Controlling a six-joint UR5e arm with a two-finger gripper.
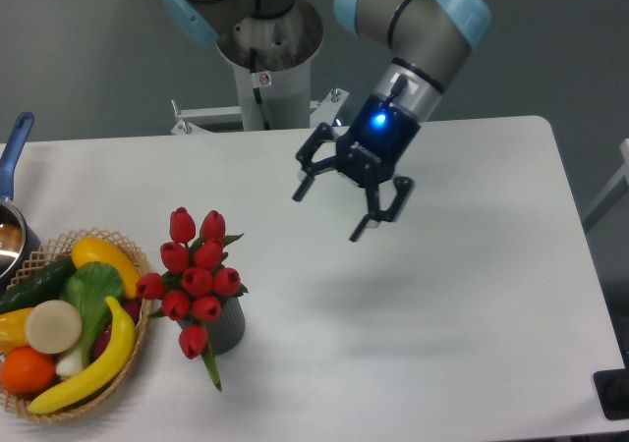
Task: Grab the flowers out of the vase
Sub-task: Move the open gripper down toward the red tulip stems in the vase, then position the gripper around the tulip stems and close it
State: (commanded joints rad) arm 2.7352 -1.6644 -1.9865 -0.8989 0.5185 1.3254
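Observation:
The flowers [195, 270], a bunch of red tulip buds with green stems and leaves, stand in the small dark grey vase [227, 326] at the left of the white table. One bud droops low over the vase's front. My gripper [327, 211] hangs in the air above the table's middle, up and to the right of the flowers and well apart from them. It is tilted, its fingers [362, 228] spread wide open, and nothing is between them.
A wicker basket [124, 363] of plastic fruit and vegetables sits just left of the vase, almost touching the flowers. A blue-handled metal pot [10, 228] is at the far left edge. The robot's base column [270, 64] rises behind the table.

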